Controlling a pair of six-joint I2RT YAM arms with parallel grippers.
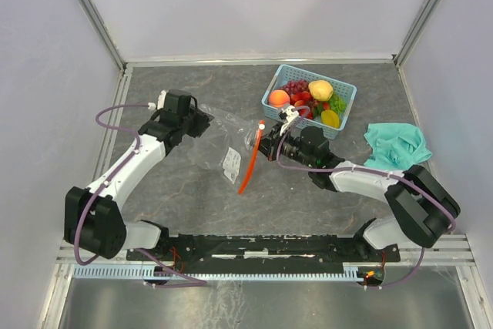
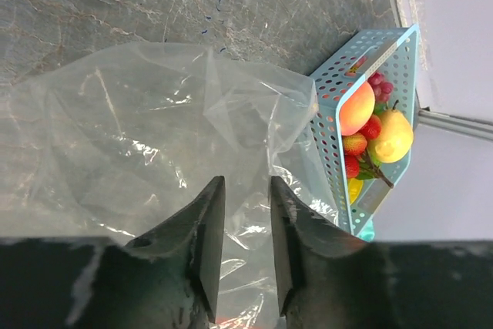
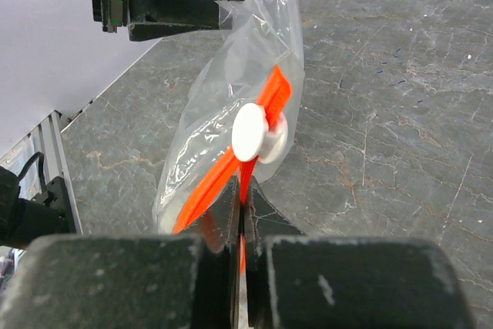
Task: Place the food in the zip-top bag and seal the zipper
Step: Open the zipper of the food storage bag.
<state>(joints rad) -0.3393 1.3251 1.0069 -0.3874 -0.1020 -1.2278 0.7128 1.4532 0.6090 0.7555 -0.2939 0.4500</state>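
The right claw is pressed together on the orange zipper strip, with the white slider just past its fingertips. The clear bag stretches away from it toward the left claw, whose fingers stand slightly apart over the film. Beyond that claw, to its right, the toy fruit sits in the blue basket, outside the bag.
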